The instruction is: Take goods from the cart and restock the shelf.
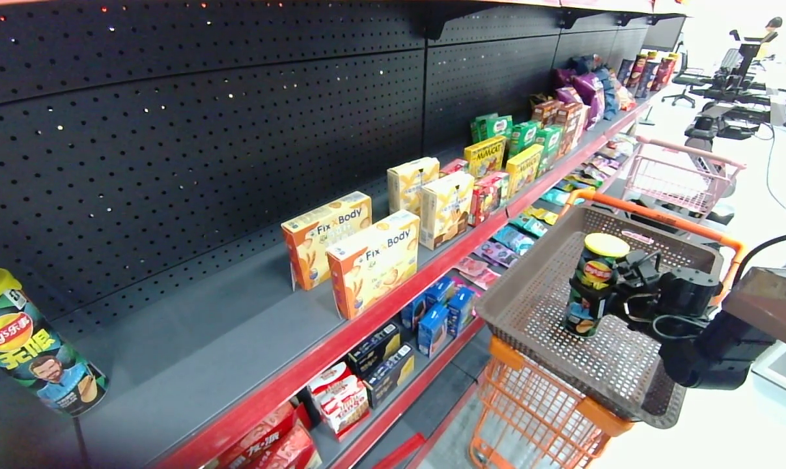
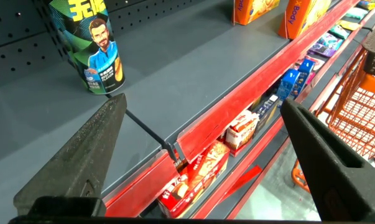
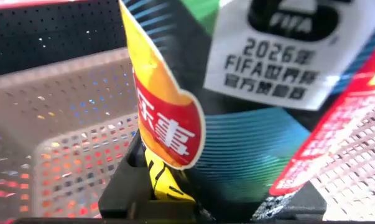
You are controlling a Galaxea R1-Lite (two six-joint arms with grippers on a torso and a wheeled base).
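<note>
Where the brown basket (image 1: 536, 293) sits atop the orange cart (image 1: 536, 417), the right gripper (image 1: 611, 286) is clamped on the side of the held can (image 1: 594, 280), a crisp tube with a yellow lid, upright over the basket's mesh floor; whether its base touches the mesh cannot be told; in the right wrist view the held can (image 3: 237, 124) fills the foreground between the dark fingers, with the basket wall behind it. The left gripper (image 2: 201, 104) hangs over the front edge of the grey shelf (image 1: 191, 339), its fingers (image 2: 81, 162) spread wide with nothing between them. The shelved can (image 1: 38, 348), of the same kind, stands upright at the shelf's left end, close to the black pegboard (image 1: 171, 130) and apart from the left gripper. Two orange boxes (image 1: 350, 257) stand farther right along the shelf, one just before the other; yellow and green boxes follow beyond them. Blue boxes (image 1: 435, 312) occupy the tier below. A pink cart (image 1: 676, 176) stands behind the orange one.
</note>
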